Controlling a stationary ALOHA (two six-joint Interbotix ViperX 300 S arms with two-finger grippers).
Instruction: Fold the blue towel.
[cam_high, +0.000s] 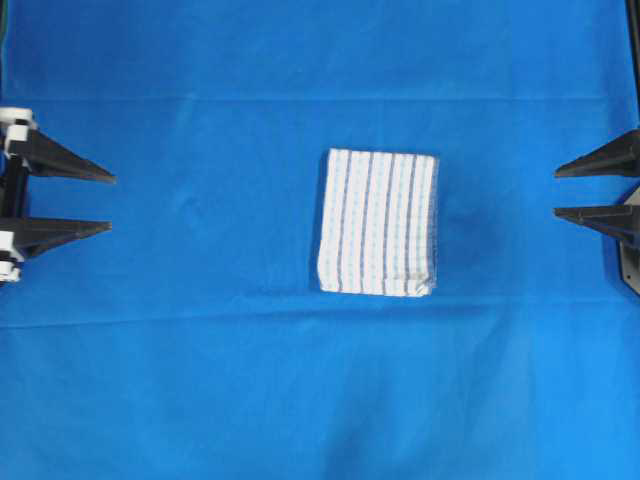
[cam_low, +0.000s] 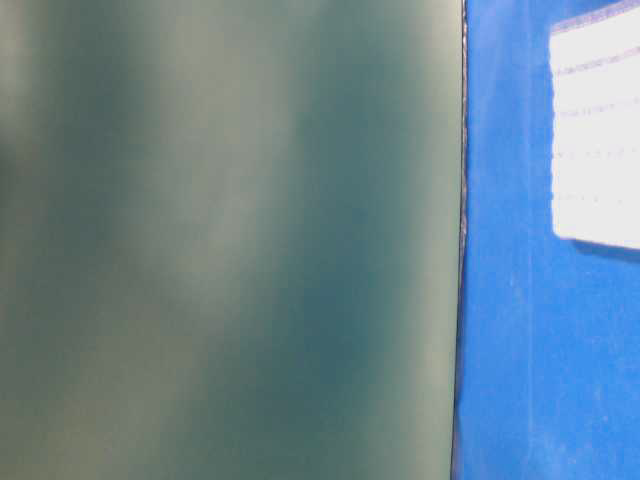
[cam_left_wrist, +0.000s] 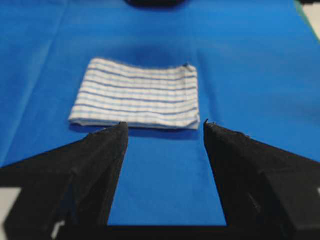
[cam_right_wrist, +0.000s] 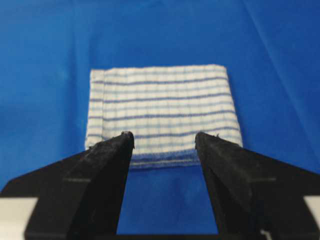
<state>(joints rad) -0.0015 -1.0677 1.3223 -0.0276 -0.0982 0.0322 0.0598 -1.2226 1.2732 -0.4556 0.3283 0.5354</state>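
Blue-striped white towel (cam_high: 378, 222) folded compact at frame centre on blue sheet (cam_high: 200, 380), task apparently done; left gripper (cam_high: 108, 203) and right gripper (cam_high: 558, 192) spread, empty, at frame edges.

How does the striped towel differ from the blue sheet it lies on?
The towel is white with blue stripes; the sheet is plain blue. The towel is a small folded rectangle, while the sheet is spread out flat over the whole table. Both are cloth.
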